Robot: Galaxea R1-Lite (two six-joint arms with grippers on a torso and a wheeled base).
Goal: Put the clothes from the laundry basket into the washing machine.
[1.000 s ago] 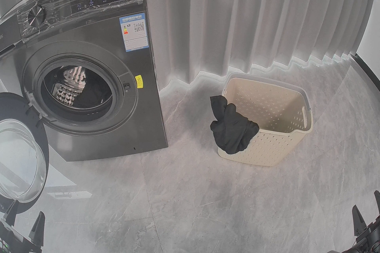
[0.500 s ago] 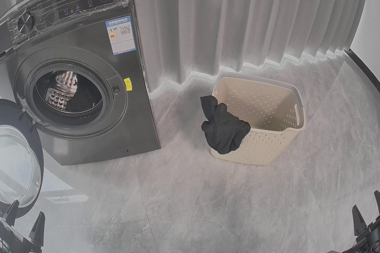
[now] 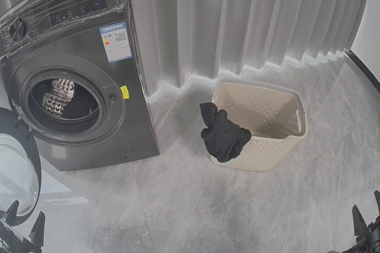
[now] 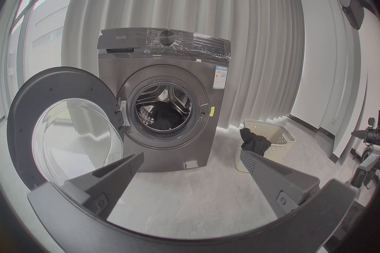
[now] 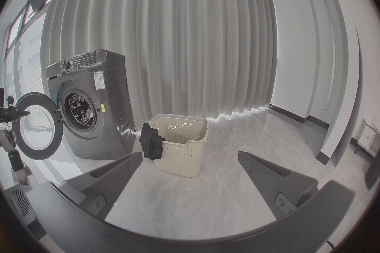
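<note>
A cream laundry basket (image 3: 277, 147) stands on the floor by the curtain, with a black garment (image 3: 222, 134) draped over its near-left rim. The grey washing machine (image 3: 118, 115) is to its left, its round door (image 3: 18, 170) swung open; dark cloth lies in the drum (image 4: 162, 111). My left gripper (image 3: 24, 218) is low at the near left, open and empty. My right gripper (image 3: 366, 210) is low at the near right, open and empty. Both wrist views show the basket (image 5: 186, 151) and garment (image 5: 151, 143) well ahead of the fingers.
White pleated curtains (image 3: 245, 8) hang behind the machine and basket. Grey tiled floor (image 3: 217, 202) lies open between me and both. A dark baseboard (image 3: 362, 66) runs along the wall at the far right.
The whole head view has shifted: machine and basket sit further left and slightly lower in the picture, so the camera has moved. Both grippers keep their places in the view.
</note>
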